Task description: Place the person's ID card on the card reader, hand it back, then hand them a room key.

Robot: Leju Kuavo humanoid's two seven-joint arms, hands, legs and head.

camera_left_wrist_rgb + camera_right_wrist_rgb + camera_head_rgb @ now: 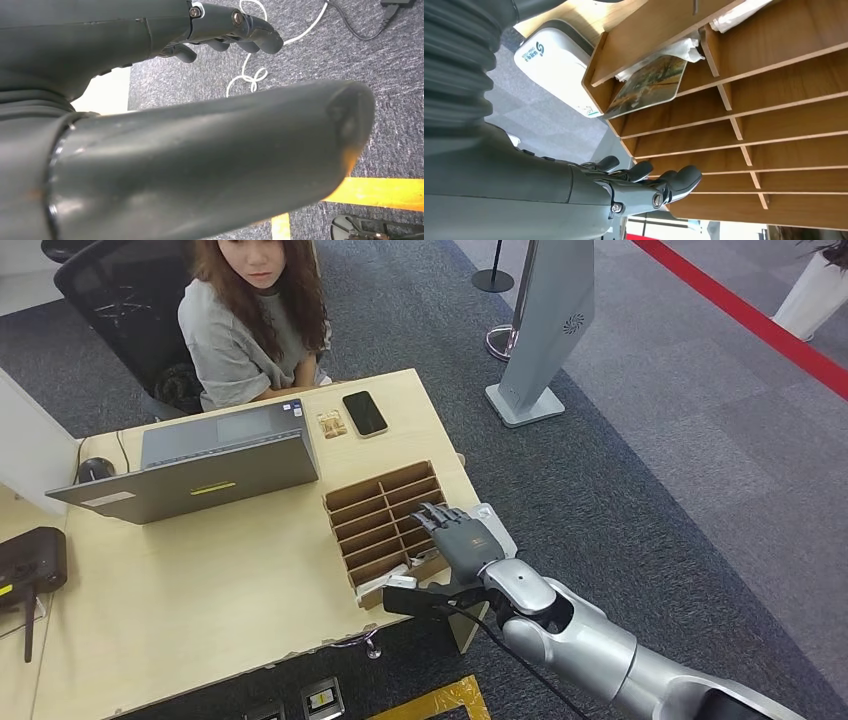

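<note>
Right hand: we see our dark grey right hand stretched out over the right end of the slotted brown wooden card rack, fingers straight and apart, holding nothing.
Left hand: our left hand hangs above grey carpet; its fingers curl loosely with nothing in them.
Room key: a picture-printed card lies in the rack's near end slot, beside crumpled white paper; our fingers are near it but not touching.
Card reader: the white rounded card reader sits just beside the rack's right end, partly under our hand.
ID card: a small tan card rests on the pale wooden desk before the person in the grey top, beside a black smartphone.
Other: a grey laptop stands open on the desk.
</note>
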